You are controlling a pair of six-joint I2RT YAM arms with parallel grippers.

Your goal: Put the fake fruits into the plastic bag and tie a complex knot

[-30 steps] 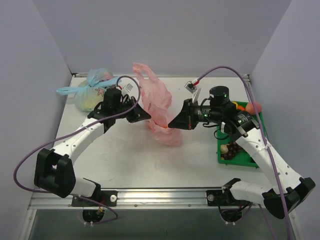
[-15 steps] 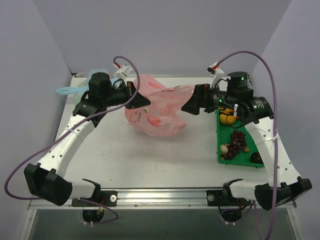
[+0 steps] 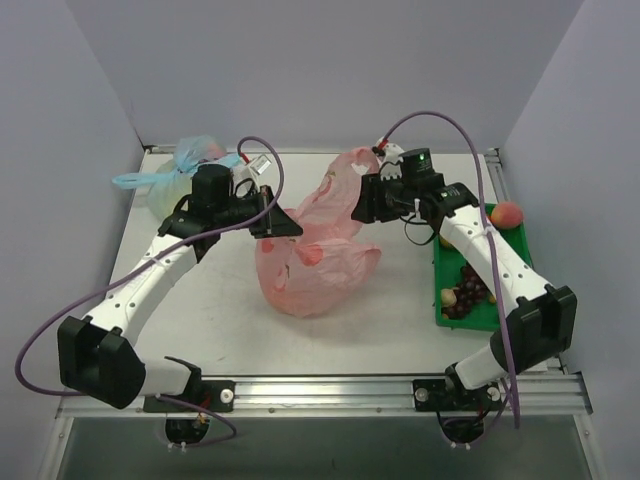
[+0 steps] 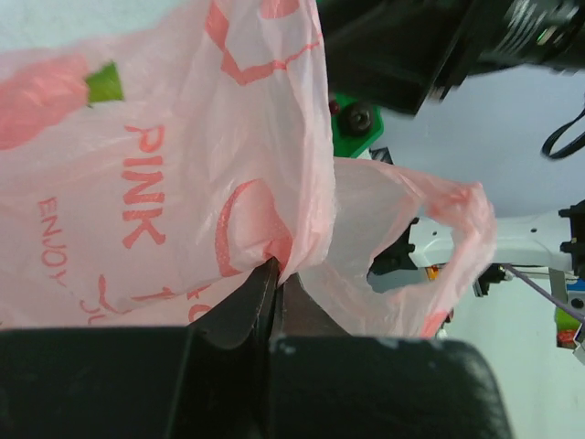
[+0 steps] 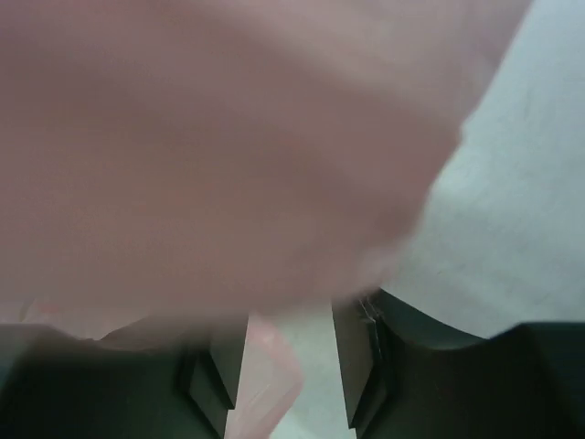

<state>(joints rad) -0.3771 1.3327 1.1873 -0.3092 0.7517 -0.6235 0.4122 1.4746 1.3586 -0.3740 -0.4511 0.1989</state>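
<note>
Plastic bag (image 3: 315,265) is sagging at the table's middle, spread wider than a moment back. Fake fruits (image 3: 470,288) are still waiting in the green tray (image 3: 482,322) at the right edge, so loading hasn't begun. My left claw (image 4: 274,274) is keeping its pinch on the film. My right claw (image 5: 288,366) is standing half-open, film loose between its jaws.

A pale, matte tabletop (image 3: 220,320) fills the middle of the top view. It is rectangular and plain, with a thin metal strip (image 3: 300,152) along its far edge. Three bare panels of a soft lavender-grey close it in: a back wall (image 3: 320,70), a left wall (image 3: 50,200) and a right wall (image 3: 590,200), the two side ones slanting outward toward the camera. Along the near edge runs a silvery slotted aluminium rail (image 3: 330,392). Below the rail lies a darker grey-green surface (image 3: 320,450), dim and featureless. The light is even and diffuse, casting only faint, soft-edged shadows on the tabletop.
</note>
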